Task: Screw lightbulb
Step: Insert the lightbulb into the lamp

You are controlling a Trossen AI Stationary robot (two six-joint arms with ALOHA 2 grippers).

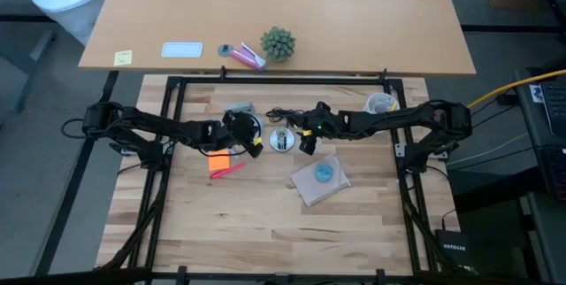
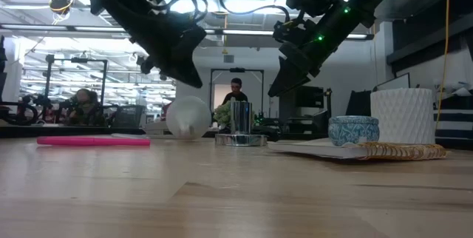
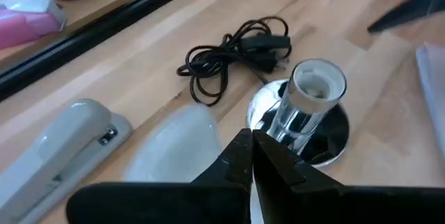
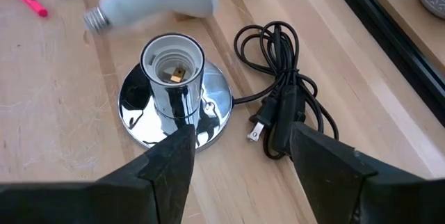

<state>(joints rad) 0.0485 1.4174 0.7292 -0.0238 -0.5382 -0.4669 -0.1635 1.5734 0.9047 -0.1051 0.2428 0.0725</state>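
**Lightbulb lying beside the socket, both grippers near it**

I take the shiny socket (image 4: 174, 88) as my landmark. The lightbulb (image 4: 156, 5) lies on its side on the table (image 1: 265, 232), just beside the socket, and no gripper holds it. My left gripper (image 3: 250, 147) hangs near the bulb on the same side of the socket, its fingers pressed together on nothing. My right gripper (image 4: 240, 154) hovers on the other side of the socket, fingers wide apart. The black cord (image 4: 278, 78) lies coiled next to the socket.
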